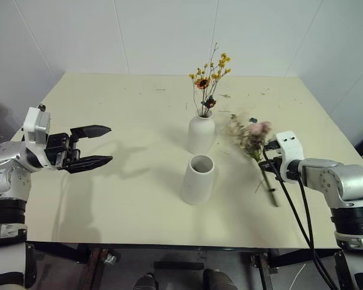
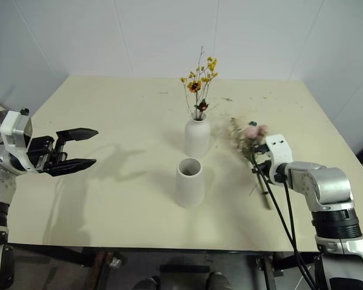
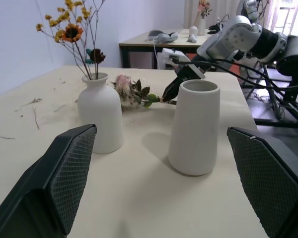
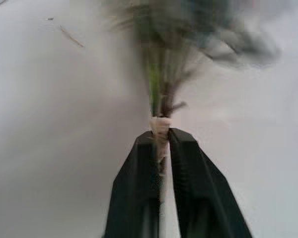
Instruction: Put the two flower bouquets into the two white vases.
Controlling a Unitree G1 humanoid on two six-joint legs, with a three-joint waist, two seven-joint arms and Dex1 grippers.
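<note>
Right hand [image 4: 160,141] clamped on pink bouquet [image 1: 251,134] stems | left hand [image 1: 92,146] spread wide, holding nothing

Head pair downward over table [image 1: 109,199]; wrist close-ups.

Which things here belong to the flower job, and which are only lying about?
Job:
- yellow-orange bouquet, standing in the bottle vase
- pink bouquet, clamped in the right end effector
- cone vase, empty
- left end effector, open

Lying about:
- dry plant bits on the table
</note>
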